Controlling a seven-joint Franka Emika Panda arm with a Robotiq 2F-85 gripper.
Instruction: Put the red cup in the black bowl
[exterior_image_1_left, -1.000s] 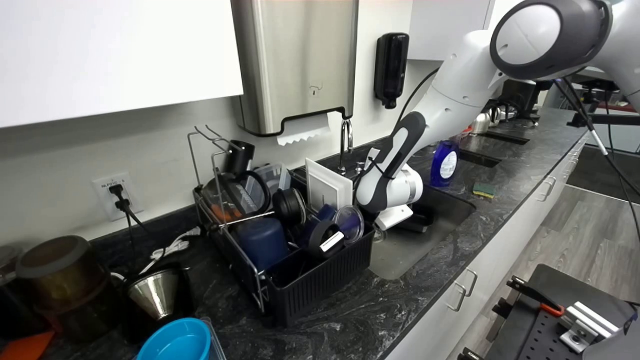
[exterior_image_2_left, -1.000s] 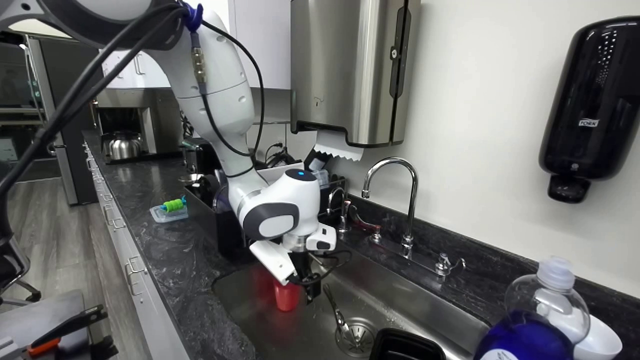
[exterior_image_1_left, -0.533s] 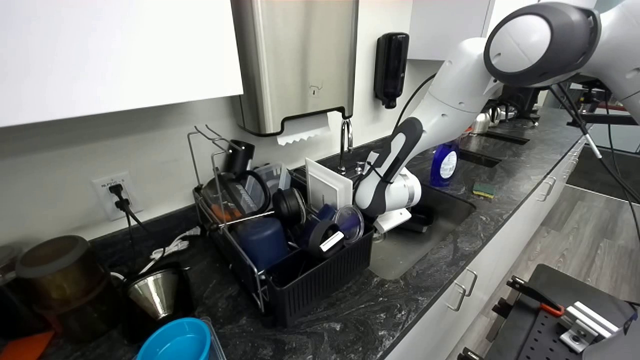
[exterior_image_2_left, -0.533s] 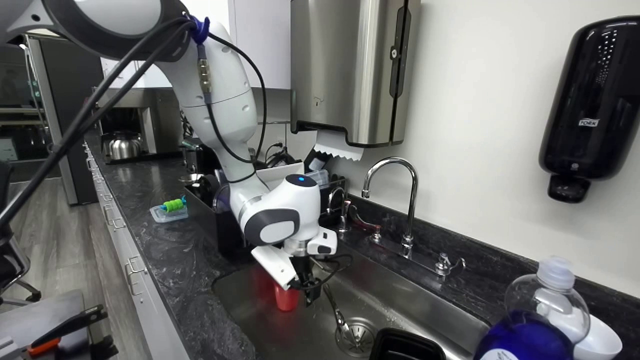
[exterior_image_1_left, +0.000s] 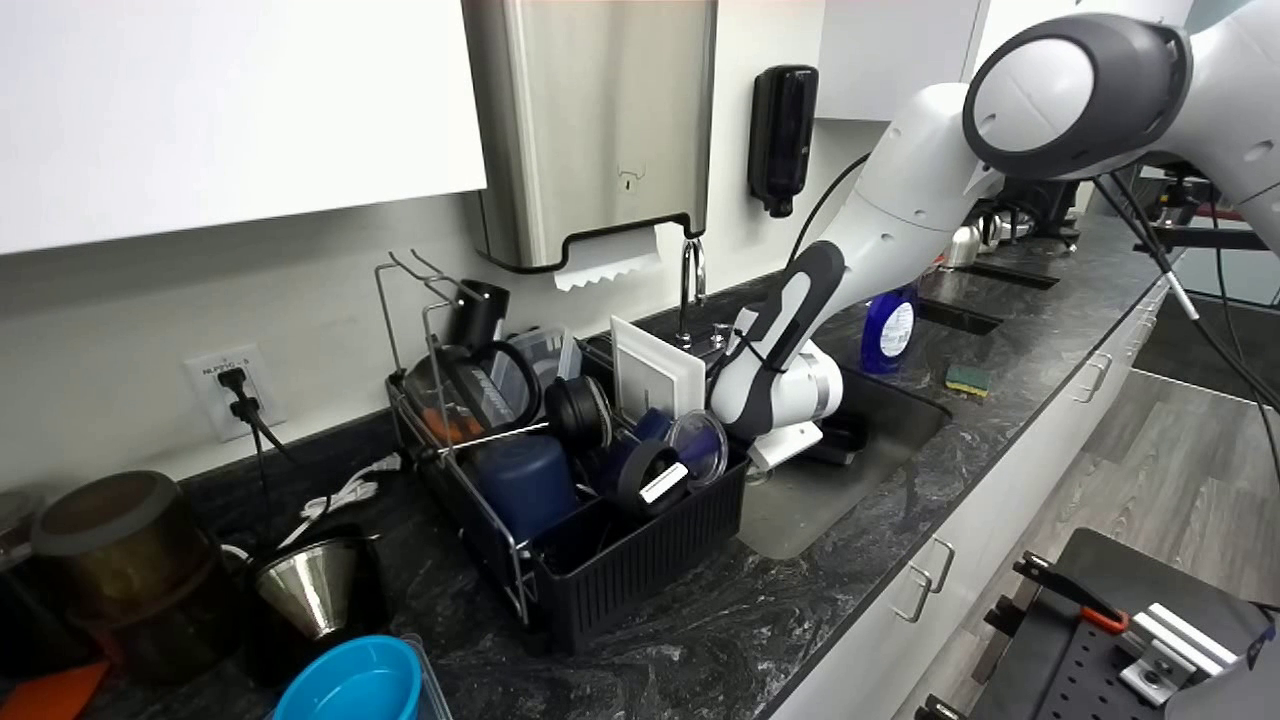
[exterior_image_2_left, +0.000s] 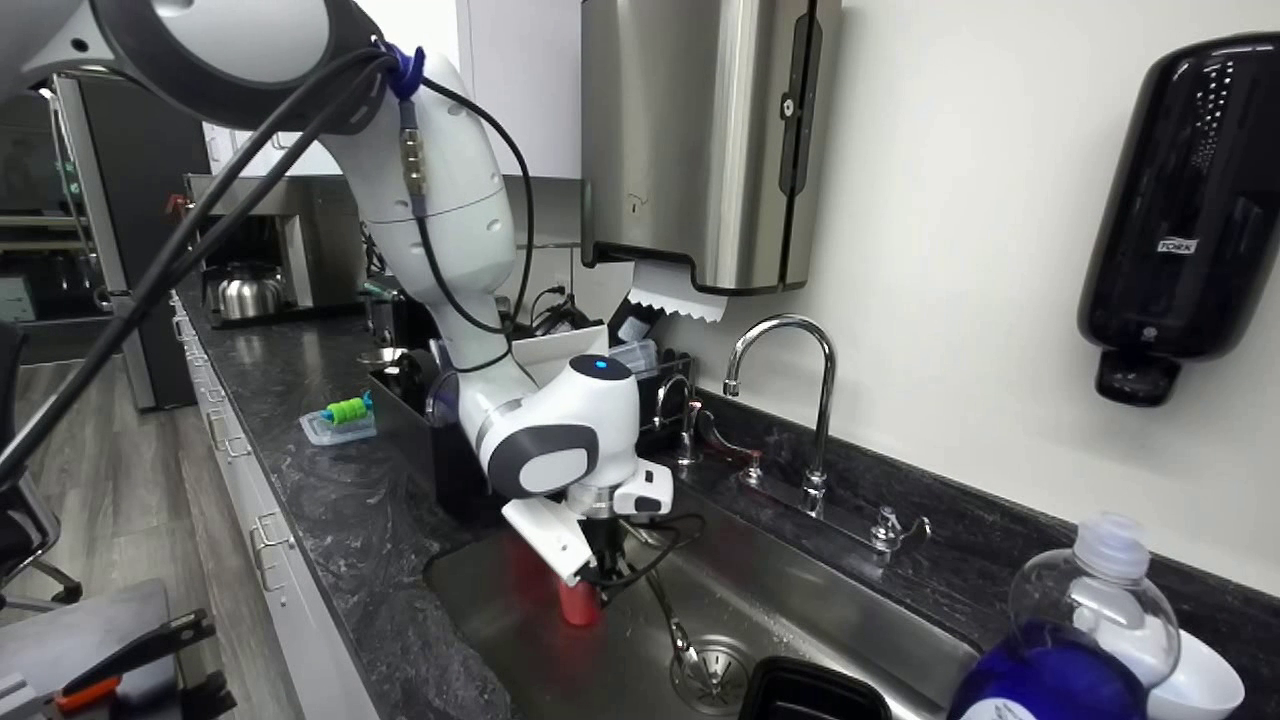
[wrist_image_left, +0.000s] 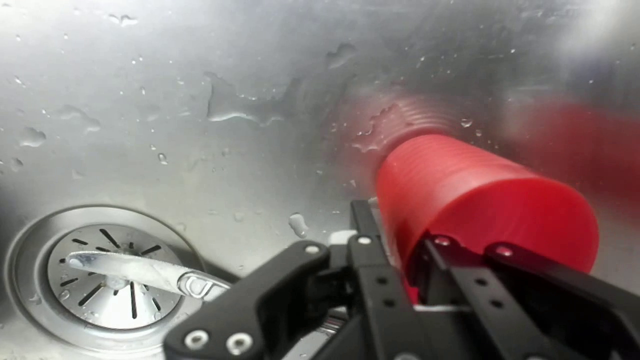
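Part of the black bowl (exterior_image_2_left: 815, 690) is cropped; the gripper (wrist_image_left: 395, 230) pinches the red cup (wrist_image_left: 470, 195), one fingertip obscured inside.

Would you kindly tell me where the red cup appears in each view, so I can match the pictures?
In an exterior view: the red cup is low, slightly left of centre.
In an exterior view: it is not visible; part of the sink shows right of centre.
Wrist view: the red cup is right of centre.
Shared landmark: the sink, in all three views.
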